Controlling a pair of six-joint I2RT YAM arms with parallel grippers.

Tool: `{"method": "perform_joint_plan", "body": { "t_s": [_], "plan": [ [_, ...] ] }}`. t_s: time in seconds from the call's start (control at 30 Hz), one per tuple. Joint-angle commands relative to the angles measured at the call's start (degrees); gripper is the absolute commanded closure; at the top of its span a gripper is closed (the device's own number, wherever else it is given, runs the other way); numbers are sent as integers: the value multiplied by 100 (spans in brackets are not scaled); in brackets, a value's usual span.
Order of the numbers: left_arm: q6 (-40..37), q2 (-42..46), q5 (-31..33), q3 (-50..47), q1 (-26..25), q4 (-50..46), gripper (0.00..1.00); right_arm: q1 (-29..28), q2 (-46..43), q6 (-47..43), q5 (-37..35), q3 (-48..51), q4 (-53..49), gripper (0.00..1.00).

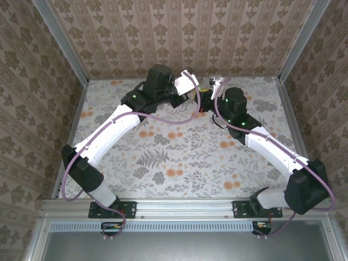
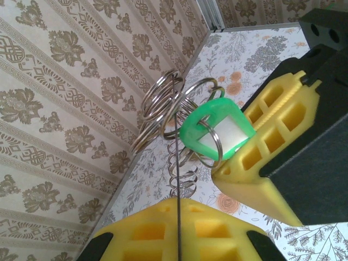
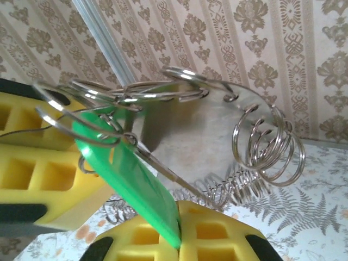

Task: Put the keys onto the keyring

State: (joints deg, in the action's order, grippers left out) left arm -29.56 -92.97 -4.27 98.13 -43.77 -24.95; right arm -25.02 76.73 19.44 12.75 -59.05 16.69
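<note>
At the upper centre of the top view, where the two arms meet near the far edge of the table, the green key (image 2: 212, 128) is held off the surface. Its flat plastic head, with a pale window, is seen at the centre of the left wrist view, and a silvery split ring (image 2: 218, 144) is threaded through it. In the right wrist view the head runs from left of centre down to the bottom of the frame. There it is pinched edge-on between the closed jaws of the right gripper (image 3: 176, 220). The keyring (image 2: 176, 142), a thin wire hoop carrying several more rings, is clamped at the bottom centre of the left wrist view by the left gripper (image 2: 178, 209), whose jaws are fully closed on the wire.

The key is judged light, stiff and smooth, so twisting or slipping between the pads is likely. Hold is best taken flat across the head, clear of its hole. The hoop is judged thin and springy, apt to flex and pivot, and is best gripped close to where threading is done. Tangling of the loose rings is a risk.

Below, the floral table (image 1: 179, 157) is seen, enclosed by patterned wallpaper walls (image 1: 179, 32) and aluminium posts (image 1: 60, 38).
</note>
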Motion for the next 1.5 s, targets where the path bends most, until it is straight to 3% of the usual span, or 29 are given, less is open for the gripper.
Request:
{"method": "perform_joint_plan", "body": {
  "t_s": [0.0,0.27,0.37,0.47,0.8,1.03,1.23,1.47],
  "plan": [
    [141,-42,-65,301,52,30,100,117,-277,-77,416,195,369,100],
    [372,-88,7,443,209,43,100,286,-695,-51,1518,934,1026,100],
    [398,-78,-11,447,227,45,100,291,-844,33,1781,1096,1009,67],
    [418,-63,-94,411,245,104,100,312,-954,126,1660,1256,1047,53],
    [405,137,-301,158,246,276,100,752,-983,1302,1169,1331,1497,51],
    [488,275,-546,18,256,318,100,809,-568,2197,1704,968,2317,47],
    [582,400,-729,-203,272,504,100,954,-47,3493,2021,707,3291,47],
    [810,523,-1045,-373,320,696,100,972,447,4472,2245,688,4274,56]
  ]
}}
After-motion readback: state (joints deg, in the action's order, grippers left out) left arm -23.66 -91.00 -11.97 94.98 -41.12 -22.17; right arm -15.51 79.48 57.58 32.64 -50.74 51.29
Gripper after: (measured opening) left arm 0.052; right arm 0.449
